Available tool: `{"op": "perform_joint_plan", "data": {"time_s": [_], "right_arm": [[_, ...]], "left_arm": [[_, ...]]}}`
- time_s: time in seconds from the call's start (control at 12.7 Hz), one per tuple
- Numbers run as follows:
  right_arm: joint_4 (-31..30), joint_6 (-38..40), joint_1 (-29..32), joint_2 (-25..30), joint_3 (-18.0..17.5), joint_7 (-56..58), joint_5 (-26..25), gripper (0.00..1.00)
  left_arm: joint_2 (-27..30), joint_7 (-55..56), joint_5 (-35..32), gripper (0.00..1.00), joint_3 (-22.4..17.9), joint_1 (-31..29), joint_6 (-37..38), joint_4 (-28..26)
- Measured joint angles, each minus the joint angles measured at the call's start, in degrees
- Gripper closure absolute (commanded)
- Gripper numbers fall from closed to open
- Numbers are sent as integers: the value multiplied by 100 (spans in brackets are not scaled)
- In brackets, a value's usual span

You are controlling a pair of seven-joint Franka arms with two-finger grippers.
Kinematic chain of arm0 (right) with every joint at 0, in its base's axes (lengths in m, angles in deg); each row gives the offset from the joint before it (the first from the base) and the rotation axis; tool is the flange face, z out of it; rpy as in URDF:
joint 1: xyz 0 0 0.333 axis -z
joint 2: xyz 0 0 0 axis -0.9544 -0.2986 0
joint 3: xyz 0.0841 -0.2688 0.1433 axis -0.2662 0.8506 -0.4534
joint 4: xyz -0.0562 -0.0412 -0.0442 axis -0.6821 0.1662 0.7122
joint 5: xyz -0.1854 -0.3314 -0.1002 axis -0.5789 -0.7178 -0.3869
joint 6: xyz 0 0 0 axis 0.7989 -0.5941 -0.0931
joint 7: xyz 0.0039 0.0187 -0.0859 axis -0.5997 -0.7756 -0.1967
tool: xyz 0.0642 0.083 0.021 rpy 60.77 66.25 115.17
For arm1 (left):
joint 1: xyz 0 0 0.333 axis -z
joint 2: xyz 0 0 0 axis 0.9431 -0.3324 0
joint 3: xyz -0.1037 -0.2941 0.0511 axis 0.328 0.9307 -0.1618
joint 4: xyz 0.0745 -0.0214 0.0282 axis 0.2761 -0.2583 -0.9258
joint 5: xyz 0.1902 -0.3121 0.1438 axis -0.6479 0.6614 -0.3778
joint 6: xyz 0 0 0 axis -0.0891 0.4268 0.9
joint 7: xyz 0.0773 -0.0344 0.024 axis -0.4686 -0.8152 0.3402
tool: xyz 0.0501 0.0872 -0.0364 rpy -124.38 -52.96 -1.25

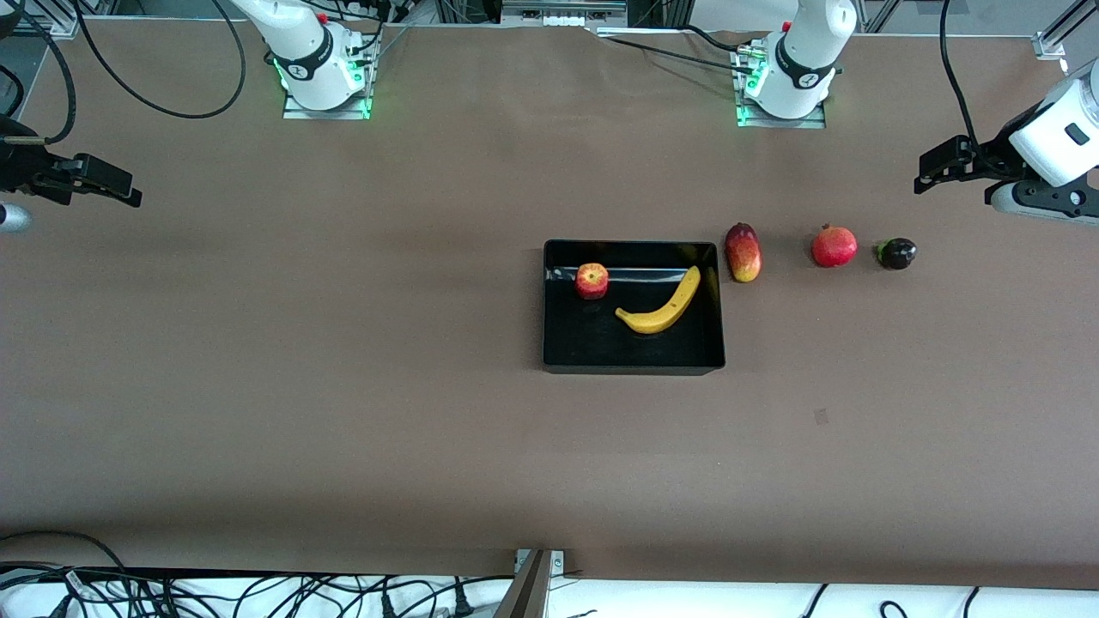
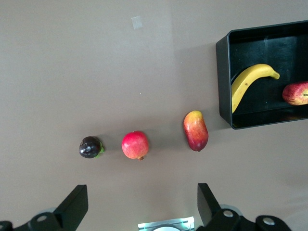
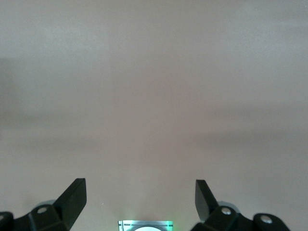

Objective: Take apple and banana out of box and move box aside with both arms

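The shiny black box (image 1: 634, 367) sits mid-table. The red-yellow apple (image 1: 592, 281) and the yellow banana (image 1: 663, 305) lie inside it, apart from each other. The left wrist view shows the box (image 2: 224, 82), the banana (image 2: 245, 84) and the apple (image 2: 297, 93) too. My left gripper (image 1: 936, 167) hangs open and empty over the table at the left arm's end, and its jaws stand wide in the left wrist view (image 2: 142, 202). My right gripper (image 1: 116, 182) hangs open and empty over bare table at the right arm's end; it also shows in the right wrist view (image 3: 140, 197).
A mango (image 1: 743, 251), a pomegranate (image 1: 834, 246) and a small dark fruit (image 1: 896, 253) lie in a row beside the box toward the left arm's end. The left wrist view shows the mango (image 2: 196, 130), pomegranate (image 2: 134, 145) and dark fruit (image 2: 90, 147).
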Motion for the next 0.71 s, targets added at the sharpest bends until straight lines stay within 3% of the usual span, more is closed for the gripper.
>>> {"op": "perform_joint_plan", "data": {"time_s": [0.71], "right_arm": [[1,-2,0,0,-14,0,0,0]], "left_arm": [[9,84,0,0,52,-5,8,12]]}}
